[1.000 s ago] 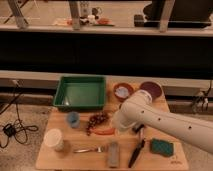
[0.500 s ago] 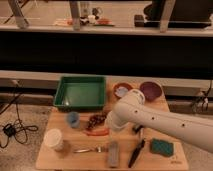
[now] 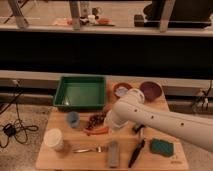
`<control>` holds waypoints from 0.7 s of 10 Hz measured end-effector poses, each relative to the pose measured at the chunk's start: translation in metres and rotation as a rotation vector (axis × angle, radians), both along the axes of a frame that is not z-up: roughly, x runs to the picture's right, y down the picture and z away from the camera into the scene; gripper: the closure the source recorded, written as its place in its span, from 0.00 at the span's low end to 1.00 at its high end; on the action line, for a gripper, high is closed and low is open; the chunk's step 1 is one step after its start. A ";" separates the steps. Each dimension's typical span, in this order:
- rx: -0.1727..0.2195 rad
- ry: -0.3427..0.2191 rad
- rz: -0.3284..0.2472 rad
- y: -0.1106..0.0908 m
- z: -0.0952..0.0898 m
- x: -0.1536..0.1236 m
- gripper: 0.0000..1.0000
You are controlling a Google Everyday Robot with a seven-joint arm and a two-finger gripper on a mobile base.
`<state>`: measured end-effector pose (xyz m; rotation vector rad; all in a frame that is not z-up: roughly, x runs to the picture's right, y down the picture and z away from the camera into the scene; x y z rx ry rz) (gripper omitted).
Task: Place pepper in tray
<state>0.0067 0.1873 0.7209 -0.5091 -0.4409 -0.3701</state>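
Though the pepper (image 3: pixel 97 131) is right by the fingers (image 3: pixel 110 126), their grip cannot be told.

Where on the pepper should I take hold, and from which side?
Whether a new hold is needed cannot be told, nor whether the pepper is clear of the table; its long axis runs left-right in view. A dark cluster crowds its far side. The gripper is by its right end, so if a new hold is needed, take it there, from the right.
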 end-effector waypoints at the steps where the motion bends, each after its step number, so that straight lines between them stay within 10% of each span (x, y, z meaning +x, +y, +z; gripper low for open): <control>1: 0.008 -0.012 0.000 -0.008 0.005 -0.016 0.86; 7: 0.041 -0.065 0.002 -0.058 0.049 -0.073 0.86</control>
